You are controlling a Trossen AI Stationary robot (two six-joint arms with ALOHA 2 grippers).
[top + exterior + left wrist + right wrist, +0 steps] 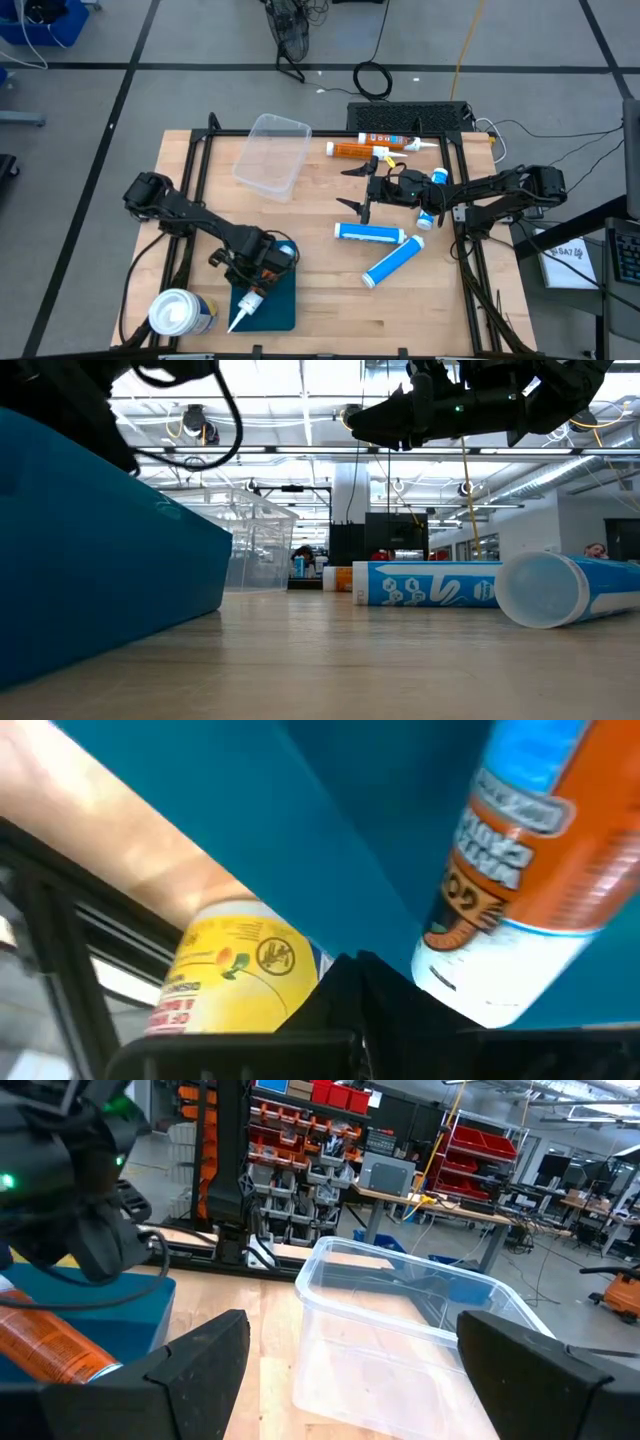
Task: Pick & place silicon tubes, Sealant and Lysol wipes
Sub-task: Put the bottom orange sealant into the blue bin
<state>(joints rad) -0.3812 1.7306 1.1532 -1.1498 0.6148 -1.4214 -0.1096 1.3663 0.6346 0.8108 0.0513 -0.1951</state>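
Note:
My left gripper (262,268) hangs low over the blue bin (280,305) at the table's near left. An orange, blue and white sealant tube (245,312) lies slanting in the bin, its white nozzle toward the near edge; it shows at the right of the left wrist view (520,870). The Lysol wipes canister (180,312) stands upright just left of the bin, and its yellow label shows in the left wrist view (235,975). My right gripper (355,190) is open and empty above the table's middle, right of the clear bin (272,155). Two blue tubes (370,233) (393,262) lie on the table near it.
An orange tube (360,150) and a white-and-orange tube (400,141) lie side by side at the far edge. The clear bin (400,1330) lies straight ahead of my right gripper (350,1370). Bare wood lies between the two bins.

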